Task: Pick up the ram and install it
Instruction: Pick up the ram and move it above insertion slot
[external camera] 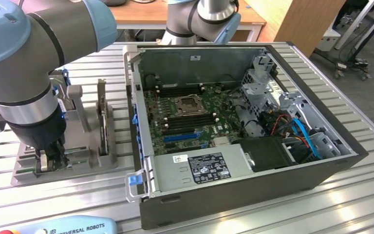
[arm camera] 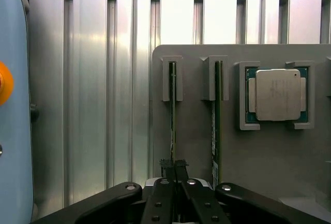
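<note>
The ram point(arm camera: 172, 115) is a thin green board standing on edge in a slot of the grey holder point(arm camera: 235, 157). My gripper point(arm camera: 174, 168) is shut on its near end, the black fingers point(arm camera: 166, 171) pinched against the board's edge. In the exterior view my gripper point(external camera: 47, 158) reaches straight down into the same holder point(external camera: 76, 168), at the exterior view's left of the open computer case point(external camera: 239, 187). The motherboard point(external camera: 187, 117) lies inside the case, with black memory slots point(external camera: 185, 123) beside the processor socket point(external camera: 188, 103).
A second green stick point(arm camera: 216, 115) stands in the neighbouring holder slot, and a processor chip point(arm camera: 277, 94) lies in a pocket beside it. A blue pendant point(external camera: 64, 226) lies at the table's front edge. A long blue slot point(external camera: 183, 137) and the power supply point(external camera: 200, 168) sit inside the case.
</note>
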You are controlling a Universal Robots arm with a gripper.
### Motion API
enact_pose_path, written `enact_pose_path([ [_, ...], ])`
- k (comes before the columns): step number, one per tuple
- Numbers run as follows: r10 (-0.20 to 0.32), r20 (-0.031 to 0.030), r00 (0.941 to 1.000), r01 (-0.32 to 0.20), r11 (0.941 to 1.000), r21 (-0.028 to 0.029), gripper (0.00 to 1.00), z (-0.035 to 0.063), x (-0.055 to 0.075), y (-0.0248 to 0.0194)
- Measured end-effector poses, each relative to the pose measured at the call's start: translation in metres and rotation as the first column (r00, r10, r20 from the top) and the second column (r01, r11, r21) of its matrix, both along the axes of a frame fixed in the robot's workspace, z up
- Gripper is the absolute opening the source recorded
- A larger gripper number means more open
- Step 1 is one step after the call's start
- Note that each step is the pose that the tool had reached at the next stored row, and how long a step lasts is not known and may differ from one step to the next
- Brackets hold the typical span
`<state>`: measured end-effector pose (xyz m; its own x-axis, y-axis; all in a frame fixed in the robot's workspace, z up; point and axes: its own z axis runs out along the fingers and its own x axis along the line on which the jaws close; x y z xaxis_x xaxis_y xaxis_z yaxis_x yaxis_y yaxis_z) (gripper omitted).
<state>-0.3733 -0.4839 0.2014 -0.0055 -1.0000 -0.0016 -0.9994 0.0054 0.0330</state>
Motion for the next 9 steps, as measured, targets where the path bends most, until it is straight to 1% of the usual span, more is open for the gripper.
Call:
enact_pose_path([
  [4,0.003,0.0000,1.0000,-0.003,1.0000,-0.0001,0.11,0.0000,0.0000,0.0000],
  [7,0.014,0.0001,0.9999,-0.014,0.9999,-0.0017,0.11,-0.0001,0.0001,0.0000],
  [9,0.017,0.0001,0.9999,-0.017,0.9999,-0.0019,0.11,-0.0001,0.0000,0.0000],
])
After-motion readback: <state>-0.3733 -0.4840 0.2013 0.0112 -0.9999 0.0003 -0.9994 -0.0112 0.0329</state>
